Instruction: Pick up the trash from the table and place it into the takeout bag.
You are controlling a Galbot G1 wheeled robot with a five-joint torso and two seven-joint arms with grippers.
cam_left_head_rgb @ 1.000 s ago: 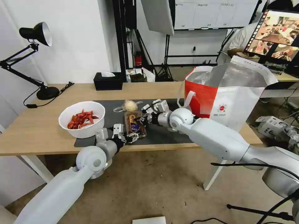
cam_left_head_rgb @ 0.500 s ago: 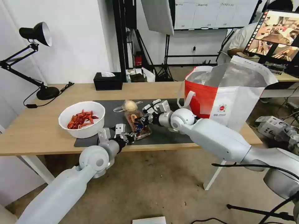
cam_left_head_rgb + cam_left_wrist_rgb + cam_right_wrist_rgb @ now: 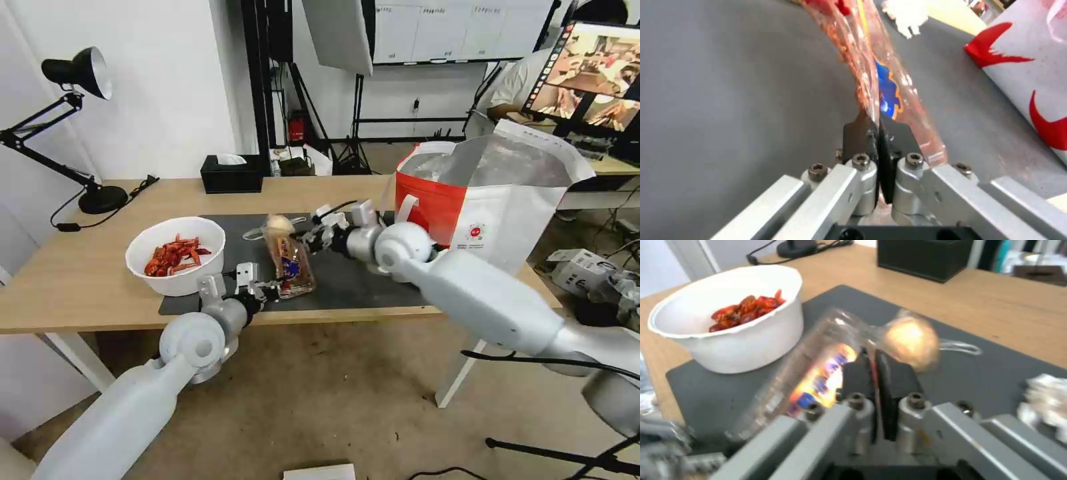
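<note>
Holding clear plastic food bag (image 3: 289,259) tilted above mat on tabletop (image 3: 87,267), left gripper (image 3: 265,288) jaws clamped on near end, right gripper (image 3: 308,240) on far end, takeout bag (image 3: 480,200) rightward, nearer right arm.

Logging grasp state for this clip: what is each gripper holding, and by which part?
Both hold the clear plastic food bag: left gripper shut on its near edge, right gripper shut on its far edge.
</note>
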